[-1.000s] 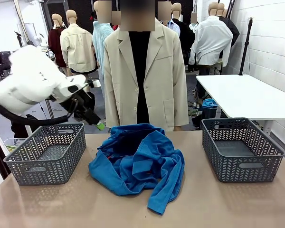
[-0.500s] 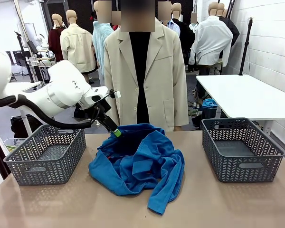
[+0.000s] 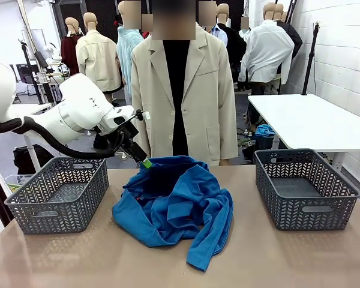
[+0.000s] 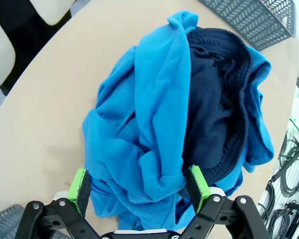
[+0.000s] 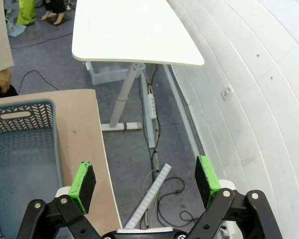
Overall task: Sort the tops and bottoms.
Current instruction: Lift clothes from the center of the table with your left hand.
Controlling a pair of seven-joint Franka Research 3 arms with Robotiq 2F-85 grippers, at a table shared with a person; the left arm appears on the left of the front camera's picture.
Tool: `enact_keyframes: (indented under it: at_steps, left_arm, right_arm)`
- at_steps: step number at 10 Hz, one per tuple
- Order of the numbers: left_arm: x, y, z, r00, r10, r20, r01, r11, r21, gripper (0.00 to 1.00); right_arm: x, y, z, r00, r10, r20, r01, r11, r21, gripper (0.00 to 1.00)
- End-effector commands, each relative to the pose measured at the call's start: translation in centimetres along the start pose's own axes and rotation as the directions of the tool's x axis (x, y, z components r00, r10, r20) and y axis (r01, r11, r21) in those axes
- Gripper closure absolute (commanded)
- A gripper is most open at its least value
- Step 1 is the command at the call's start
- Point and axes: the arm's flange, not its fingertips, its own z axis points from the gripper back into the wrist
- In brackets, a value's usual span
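Robot lab set up for handling garments.
A white robot arm reaches over a tan table bearing 2 grey baskets; around it are a white desk, a painted block wall and loose floor cables.

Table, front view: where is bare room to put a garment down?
Bare tabletop: between the tops and the right basket, and along the near edge. The left basket and right one look empty. Crowded: the middle, tops heaped around bottoms, open left gripper above.
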Motion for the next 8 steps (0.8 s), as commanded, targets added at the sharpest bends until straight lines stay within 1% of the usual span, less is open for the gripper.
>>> enact_keyframes:
  at_steps: [1, 2, 3, 4, 7, 8]
  left_arm:
    - [-0.33, 0.46, 0.18, 0.999, -0.020, 0.026, 0.021, 0.999, -0.048, 0.00]
    - [-0.34, 0.70, 0.25, 0.999, -0.017, 0.034, 0.019, 0.999, -0.046, 0.00]
    - [-0.39, 0.77, 0.26, 0.999, -0.024, 0.035, 0.025, 0.999, -0.045, 0.09]
    - [-0.45, 0.75, 0.15, 0.999, -0.024, 0.036, 0.025, 0.998, -0.052, 0.27]
    - [-0.50, 0.55, 0.10, 0.999, -0.022, 0.039, 0.025, 0.998, -0.061, 0.87]
    - [-0.55, 0.51, 0.22, 0.999, -0.020, 0.042, 0.023, 0.998, -0.064, 1.00]
  right_arm:
    - [0.00, 0.21, -0.02, 1.000, 0.020, -0.002, -0.020, 1.000, -0.005, 0.00]
    - [0.00, 0.21, -0.02, 1.000, 0.020, -0.002, -0.020, 1.000, -0.005, 0.00]
    - [0.00, 0.21, -0.02, 1.000, 0.020, -0.002, -0.020, 1.000, -0.005, 0.00]
    - [0.00, 0.21, -0.02, 1.000, 0.020, -0.002, -0.020, 1.000, -0.005, 0.00]
    - [0.00, 0.21, -0.02, 1.000, 0.020, -0.002, -0.020, 1.000, -0.005, 0.00]
    - [0.00, 0.21, -0.02, 1.000, 0.020, -0.002, -0.020, 1.000, -0.005, 0.00]
